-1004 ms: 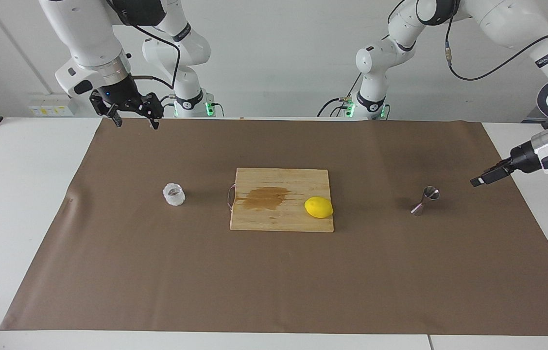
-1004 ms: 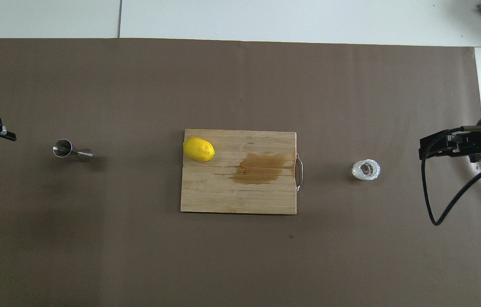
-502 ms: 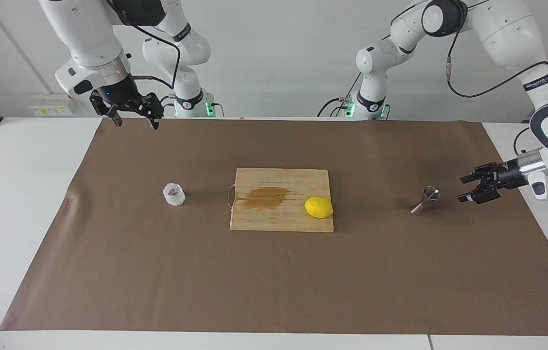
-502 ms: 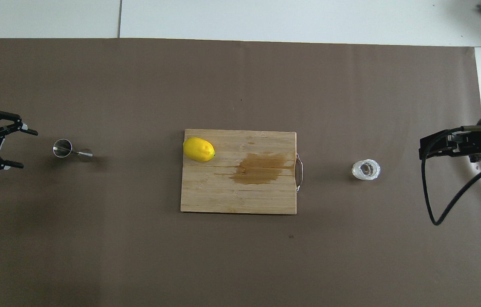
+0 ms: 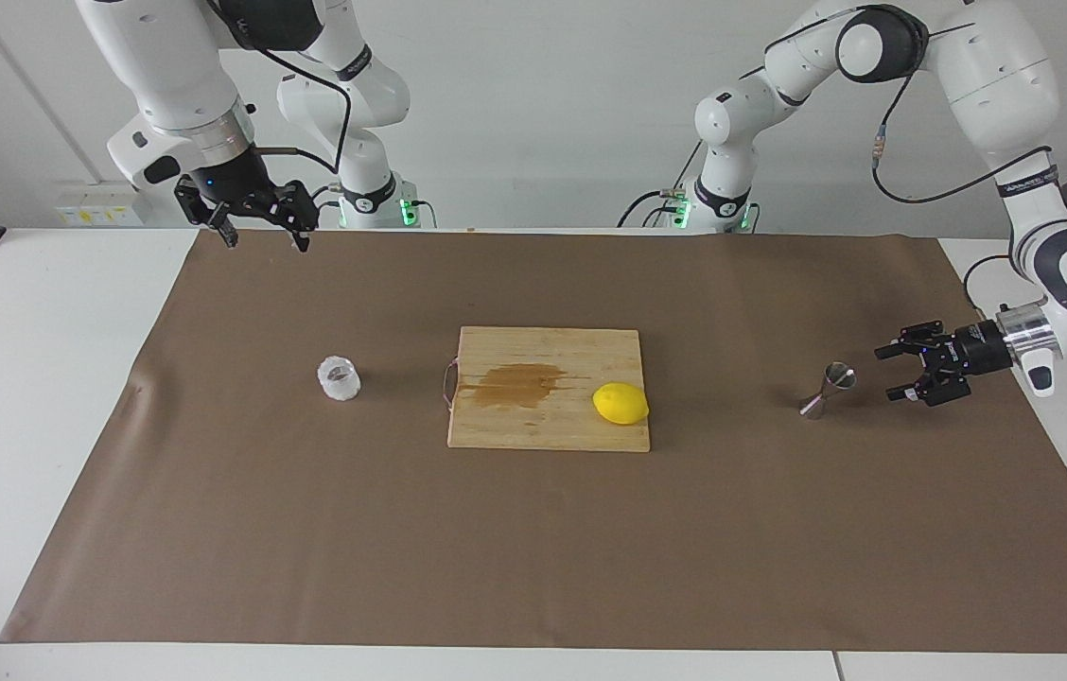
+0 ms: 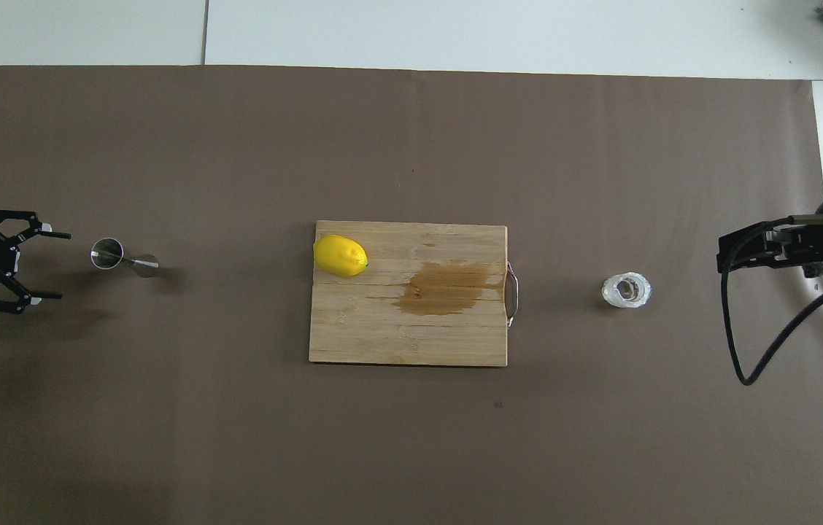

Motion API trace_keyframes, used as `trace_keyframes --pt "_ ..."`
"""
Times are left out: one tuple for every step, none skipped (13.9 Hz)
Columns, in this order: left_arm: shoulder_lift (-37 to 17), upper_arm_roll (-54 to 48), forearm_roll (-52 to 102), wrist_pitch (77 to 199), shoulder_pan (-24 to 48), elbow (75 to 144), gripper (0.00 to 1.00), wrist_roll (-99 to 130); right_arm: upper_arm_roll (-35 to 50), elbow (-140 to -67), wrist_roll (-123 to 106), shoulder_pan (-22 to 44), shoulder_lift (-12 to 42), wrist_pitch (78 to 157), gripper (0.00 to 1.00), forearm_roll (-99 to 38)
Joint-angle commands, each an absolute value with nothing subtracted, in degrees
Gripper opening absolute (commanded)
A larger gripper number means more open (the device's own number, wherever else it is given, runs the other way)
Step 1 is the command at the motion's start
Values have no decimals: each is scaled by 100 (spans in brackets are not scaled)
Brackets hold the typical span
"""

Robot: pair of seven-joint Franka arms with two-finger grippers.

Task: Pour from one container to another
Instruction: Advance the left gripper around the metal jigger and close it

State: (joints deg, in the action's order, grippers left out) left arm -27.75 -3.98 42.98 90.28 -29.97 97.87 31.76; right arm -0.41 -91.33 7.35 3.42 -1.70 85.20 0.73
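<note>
Left gripper (image 5: 888, 371), fingers spread, is moving, tilted downward, at the steel jigger's (image 5: 827, 390) three o'clock; an off-centre approach risks toppling it. Right gripper (image 5: 261, 235), fingers spread, waits.

White counter (image 5: 42, 378) under brown paper sheet (image 5: 533, 549); at frame centre, a wooden cutting board (image 5: 543, 426), apparently stained.

Two robot arms in glossy white shells with dark grey joint caps rise from bases ringed with green lights. Black cables loop along each arm, and silver metal collars join the wrists to the tools. The left gripper (image 5: 893, 372) is a black skeletal frame of linked bars bearing white lettering on its body. The right gripper (image 5: 263, 238) is the same black design.
</note>
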Motion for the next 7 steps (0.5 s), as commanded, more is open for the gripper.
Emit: trace_keyframes --pt "-2777 -448 4736 8983 -3137 10142 100 3348 -18 -9149 580 246 -185 8490 100 -114" --pt "-2830 -448 4789 8965 -3172 10160 100 3410 -18 -9149 580 246 -185 8490 100 -114" --pt "-2874 -448 4860 8965 -3182 10186 100 3488 -9 -9149 580 246 -185 8490 100 -114" --pt "-2900 -448 5000 8965 -3190 10256 100 3568 -17 -9149 580 246 -185 8490 100 -114" --pt "-2909 -448 5158 8965 -3208 10318 100 3716 -9 -9149 580 246 -185 8490 100 -114" --pt "-2909 -448 5229 8965 -3217 10344 100 3840 -17 -9149 580 246 -185 8490 100 -114" --pt "-2927 -448 5308 8965 -3217 10371 100 3945 -18 -9149 580 246 -185 8490 100 -114"
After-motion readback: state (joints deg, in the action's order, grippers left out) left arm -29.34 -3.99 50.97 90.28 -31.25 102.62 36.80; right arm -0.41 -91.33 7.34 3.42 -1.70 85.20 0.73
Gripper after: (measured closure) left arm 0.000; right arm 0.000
